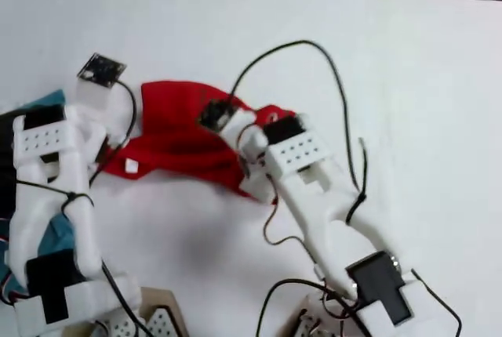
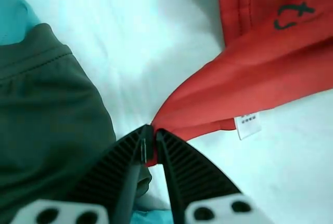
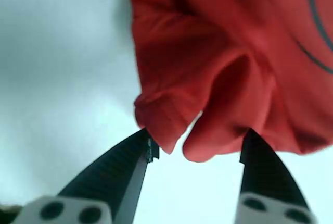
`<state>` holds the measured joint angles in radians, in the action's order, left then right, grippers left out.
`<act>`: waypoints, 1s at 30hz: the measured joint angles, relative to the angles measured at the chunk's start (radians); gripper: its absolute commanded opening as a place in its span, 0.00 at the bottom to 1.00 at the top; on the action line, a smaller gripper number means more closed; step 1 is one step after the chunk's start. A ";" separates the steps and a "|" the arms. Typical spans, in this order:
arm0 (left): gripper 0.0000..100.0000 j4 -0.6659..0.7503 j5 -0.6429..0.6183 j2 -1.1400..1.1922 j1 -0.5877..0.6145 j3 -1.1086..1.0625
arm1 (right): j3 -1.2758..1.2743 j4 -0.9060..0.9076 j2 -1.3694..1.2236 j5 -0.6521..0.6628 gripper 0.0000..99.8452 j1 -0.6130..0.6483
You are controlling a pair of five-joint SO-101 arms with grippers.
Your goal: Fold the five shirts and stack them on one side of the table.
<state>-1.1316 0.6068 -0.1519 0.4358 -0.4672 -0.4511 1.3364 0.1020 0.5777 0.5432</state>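
From the high view: red shirt (image 1: 176,137) bunched and unfolded near the middle of the white table (image 1: 408,78), with the left arm (image 1: 51,172) at one end and the right arm (image 1: 314,188) at the other. Also a dark shirt (image 1: 6,157) and a teal shirt (image 1: 63,237) heaped at the table's left edge under the left arm, folded or not impossible to tell. Judged from that, an early step: getting the red shirt spread flat ahead of any fold, stacking yet to come. From the left wrist view: left end effector (image 2: 151,143) pressed together, pinching a pulled-out corner of the red shirt, fabric drawn to a taut point between the ribbed jaws. White label (image 2: 248,125) hanging off the hem just beside, dark shirt close on the other side, teal peeping out behind it. From the right wrist view: right end effector (image 3: 200,143) spread wide, gripping nothing, a rolled lobe of the red shirt's edge sitting between the jaws, one tip touching or just shy of the cloth, hard to say which. Next, probably: close the right jaws on that lobe for a firm bite, then draw both grips apart to flatten the shirt on the table. Worth watching for the thin left pinch slipping free under tension.
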 measured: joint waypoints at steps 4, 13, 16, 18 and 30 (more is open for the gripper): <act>0.02 0.000 0.000 0.000 0.000 0.000 | -0.089 -0.031 0.003 0.002 0.26 0.068; 0.02 0.000 0.000 0.000 0.000 0.000 | -0.298 -0.161 0.003 0.002 0.26 0.078; 0.02 0.000 0.000 0.000 0.000 0.000 | -0.305 -0.161 0.005 0.005 0.26 0.077; 0.02 0.000 0.000 0.000 0.000 0.000 | -0.305 -0.155 0.026 0.011 0.26 0.078; 0.02 0.000 0.000 0.000 0.000 0.000 | -0.293 -0.241 0.043 0.012 0.26 0.078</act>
<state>-1.1316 0.6068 -0.1519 0.4358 -0.4672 -0.7442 1.0955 0.1450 0.5900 0.6214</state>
